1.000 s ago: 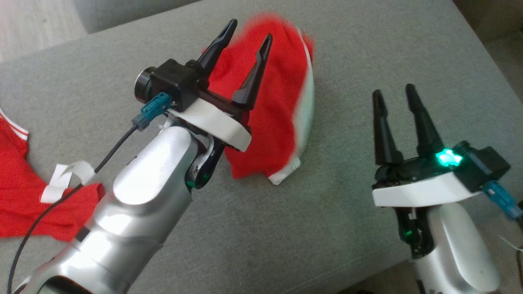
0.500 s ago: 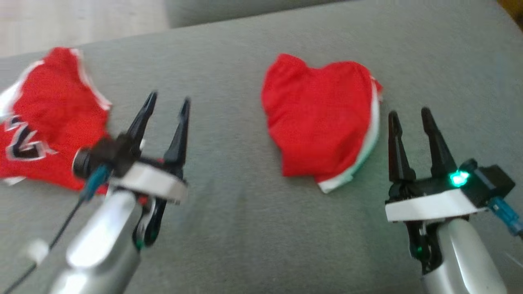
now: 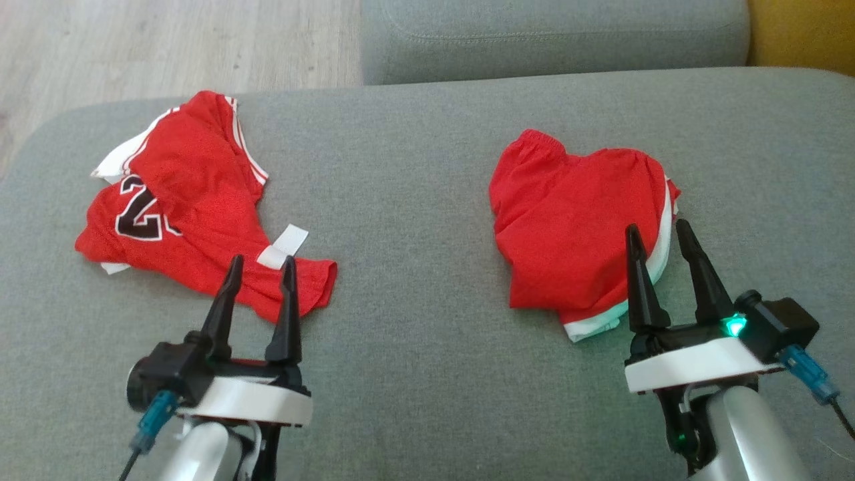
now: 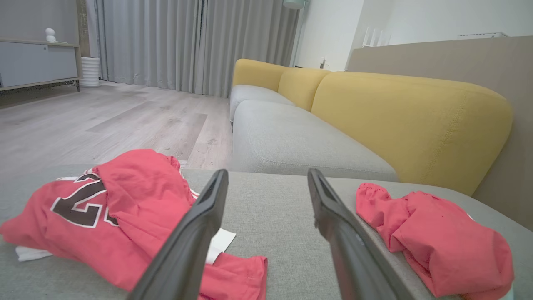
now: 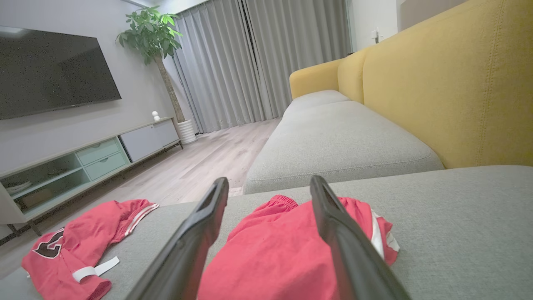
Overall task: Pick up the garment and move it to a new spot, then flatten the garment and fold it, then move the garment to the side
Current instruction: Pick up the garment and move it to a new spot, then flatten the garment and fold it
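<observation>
Jaws of left gripper (image 3: 263,258) and right gripper (image 3: 656,225) gape empty — red shorts (image 3: 574,220) before right, jersey (image 3: 194,194) before left.

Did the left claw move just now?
Yes. The left gripper hung over the red shorts; now it is far to their left, near the numbered jersey.

Grey seat (image 3: 414,347): wide bare strip down the middle, far edge to near edge, btwn crumpled jersey (image 3: 194,200) nr left end & folded red garment (image 3: 574,220) twd right. Yellow backrest (image 5: 449,83) blocks beyond far right corner.
</observation>
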Controlling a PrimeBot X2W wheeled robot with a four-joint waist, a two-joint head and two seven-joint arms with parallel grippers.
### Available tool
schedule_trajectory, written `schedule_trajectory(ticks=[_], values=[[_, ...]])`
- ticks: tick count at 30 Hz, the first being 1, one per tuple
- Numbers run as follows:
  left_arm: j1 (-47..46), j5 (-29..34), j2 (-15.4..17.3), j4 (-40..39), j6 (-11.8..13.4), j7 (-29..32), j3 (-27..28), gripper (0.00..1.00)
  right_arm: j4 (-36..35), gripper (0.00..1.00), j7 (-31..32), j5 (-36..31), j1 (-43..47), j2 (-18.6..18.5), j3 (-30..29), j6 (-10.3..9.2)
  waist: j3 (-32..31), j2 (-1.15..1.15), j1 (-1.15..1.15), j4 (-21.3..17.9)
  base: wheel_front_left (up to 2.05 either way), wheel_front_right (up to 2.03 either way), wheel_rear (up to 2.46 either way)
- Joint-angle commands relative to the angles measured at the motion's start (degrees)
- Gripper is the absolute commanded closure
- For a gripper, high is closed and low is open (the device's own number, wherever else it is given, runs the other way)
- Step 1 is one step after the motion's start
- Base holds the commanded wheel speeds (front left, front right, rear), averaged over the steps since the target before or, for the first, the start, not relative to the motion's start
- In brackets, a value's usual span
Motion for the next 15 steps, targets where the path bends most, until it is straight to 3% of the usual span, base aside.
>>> schedule_trajectory(ticks=[1,9,15], values=[[-2.5,0.5,0.4,-1.8,-0.1,-0.5,2.4,0.00,-1.5,0.00,-0.6,-0.6,-1.5,-0.1,1.2,-0.04,0.3,0.00,0.01,0.1,0.00,0.00,0.00],[-4.4,3.4,-2.4,-0.6,-3.4,-0.5,3.9,0.00,0.1,0.00,-0.6,-0.4,-7.9,-0.1,-2.9,-0.04,4.2,0.00,0.01,1.2,0.00,0.00,0.00],[-6.3,5.0,-4.3,1.2,-5.5,-0.5,4.4,0.00,14.6,0.00,2.6,-0.1,-16.5,-0.1,-12.7,-0.04,6.5,0.00,0.01,3.0,0.00,0.00,0.00]])
